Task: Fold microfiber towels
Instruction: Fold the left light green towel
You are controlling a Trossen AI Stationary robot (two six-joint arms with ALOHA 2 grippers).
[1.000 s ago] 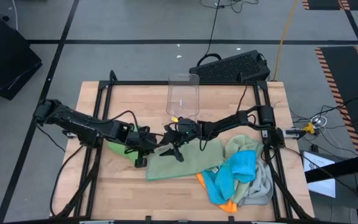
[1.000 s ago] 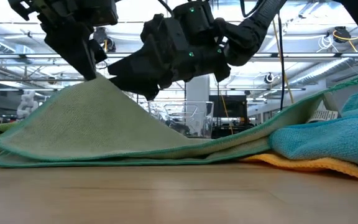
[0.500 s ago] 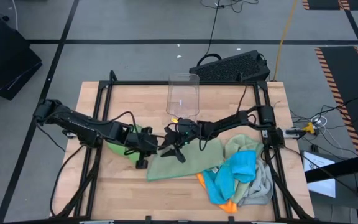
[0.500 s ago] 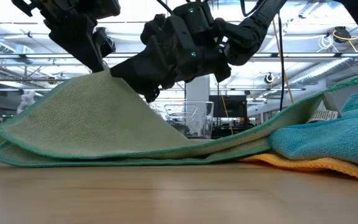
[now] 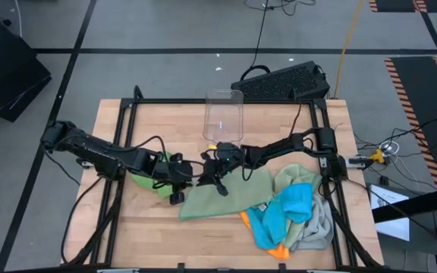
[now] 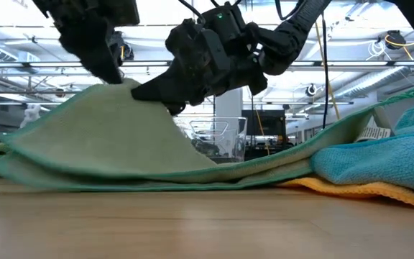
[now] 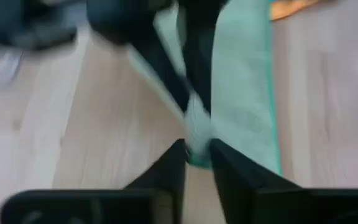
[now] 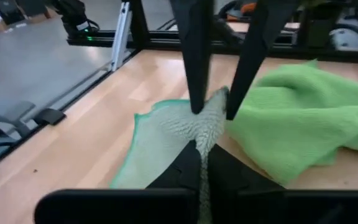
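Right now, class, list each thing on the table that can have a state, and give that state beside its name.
sage green towel: flat on the table, one corner lifted
right gripper: shut on the lifted corner
left gripper: fingers parted, either side of the same corner
bright green towel: crumpled, unfolded
blue towel: bunched in the pile, unfolded
orange towel: under the pile, mostly hidden
light grey towel: crumpled, unfolded
clear bin: upright
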